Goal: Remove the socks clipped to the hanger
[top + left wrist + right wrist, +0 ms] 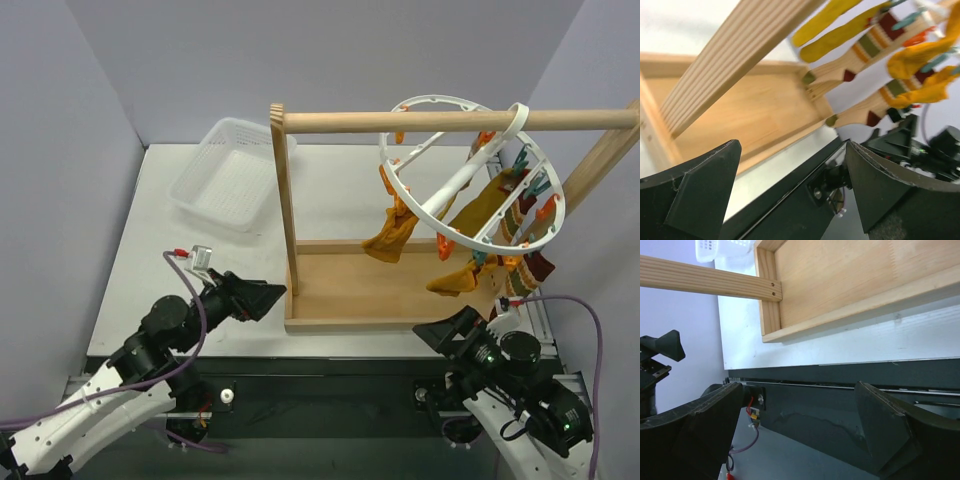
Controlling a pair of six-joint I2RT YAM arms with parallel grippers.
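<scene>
Gaping wide, left hand [266,300] and right hand [445,326], both empty, touching nothing.

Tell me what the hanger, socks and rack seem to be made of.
The hanger looks like moulded plastic: smooth white thin ribs. The socks look like soft knit fabric, hanging limp and creased. The rack is bare matt wood with visible grain lines.

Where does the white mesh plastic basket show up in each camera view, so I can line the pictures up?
Top external: the white mesh plastic basket is in the upper left, left of the rack's upright.
Left wrist: not in it.
Right wrist: only a corner, at the top left edge.
Shared landmark: the flat wooden base of the rack, seen in all three.
</scene>
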